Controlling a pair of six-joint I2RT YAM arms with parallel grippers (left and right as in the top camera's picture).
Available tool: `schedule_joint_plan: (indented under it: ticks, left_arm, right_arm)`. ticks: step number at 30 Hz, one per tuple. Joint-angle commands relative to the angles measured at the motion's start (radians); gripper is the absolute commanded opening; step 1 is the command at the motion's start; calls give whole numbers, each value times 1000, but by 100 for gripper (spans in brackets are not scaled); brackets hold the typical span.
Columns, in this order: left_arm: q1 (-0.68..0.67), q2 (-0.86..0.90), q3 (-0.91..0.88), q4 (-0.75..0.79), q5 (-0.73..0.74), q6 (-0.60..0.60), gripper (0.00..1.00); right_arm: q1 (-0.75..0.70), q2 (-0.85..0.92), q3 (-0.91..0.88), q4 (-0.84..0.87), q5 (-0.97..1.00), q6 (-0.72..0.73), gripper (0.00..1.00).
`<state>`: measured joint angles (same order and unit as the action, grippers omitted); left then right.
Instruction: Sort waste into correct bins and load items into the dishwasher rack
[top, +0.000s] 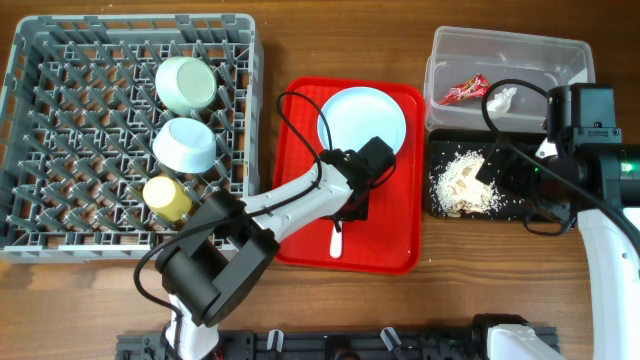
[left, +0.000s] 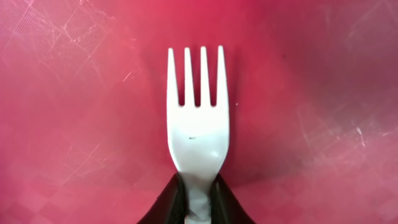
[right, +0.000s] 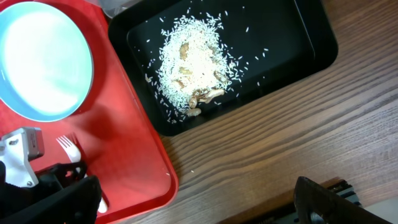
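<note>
Fork is on the red tray, its neck pinched between the left gripper's fingers, tines poking out past them. Right gripper hangs by the rice; its fingers are wide open.

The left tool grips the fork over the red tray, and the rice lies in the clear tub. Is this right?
No. The rice lies in the black tray, not the clear tub, as the right wrist view shows. The left tool does grip the fork over the red tray.
</note>
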<state>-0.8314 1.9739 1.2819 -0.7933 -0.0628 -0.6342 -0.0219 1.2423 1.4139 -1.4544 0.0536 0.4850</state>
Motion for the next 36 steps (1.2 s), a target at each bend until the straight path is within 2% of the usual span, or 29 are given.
schedule_joint_plan:
  ticks: [1,10,15,18,19,23,26,29,33,36]
  left_arm:
    - [19,21,-7,-21,8,-7,8]
    - [106,-158,-6,-42,-9,9,12]
    - [228,-375,-6,-43,-10,160,15]
    - [330,-474,-6,-41,-15,236,26]
    - [372,-502,-6,-37,-27,264,27]
    - [528,-538,-6,-16,-37,399,23]
    - [614,-528,-6,-25,27,395,18]
    - [615,-524,-6,-25,108,394,20]
    - [559,-505,-6,-10,166,396,38]
    - [509,-453,-6,28,159,396,44]
  right_arm:
    - [-4,1,5,1,13,-11,100]
    - [-4,1,5,1,10,-13,100]
    - [-4,1,5,1,10,-13,100]
    - [-4,1,5,1,10,-13,100]
    - [-4,1,5,1,10,-13,100]
    - [-4,1,5,2,6,-11,100]
    - [-4,1,5,2,-1,-12,100]
    - [-4,1,5,3,-1,-11,100]
    - [-4,1,5,6,-1,-11,100]
    - [-4,1,5,6,-1,-11,100]
